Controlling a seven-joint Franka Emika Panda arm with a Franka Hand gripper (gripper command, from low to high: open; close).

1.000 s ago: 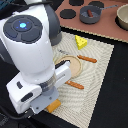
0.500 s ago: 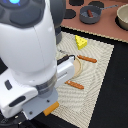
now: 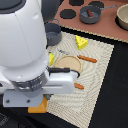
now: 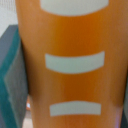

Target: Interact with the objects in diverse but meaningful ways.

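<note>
The orange ridged bread slab fills the wrist view, with pale stripes across it. My gripper is closed around it; one dark finger lies against its side. In the exterior view the gripper shows at the bottom of the white arm, and a corner of the slab shows under it at the mat's near edge. The yellow holed cheese wedge lies on the mat farther back. A bit of the yellow banana shows beside the arm. A grey pot stands behind the arm. The sausage is not clearly in view.
A round tan plate lies on the striped mat, with orange-handled cutlery beside it and another piece nearer. A brown tray at the back holds a second grey pot and a bowl.
The arm has swung nearer the camera and higher, now covering the exterior view's left half. The orange slab under it has shifted with it. The cheese, plate and cutlery have not moved.
</note>
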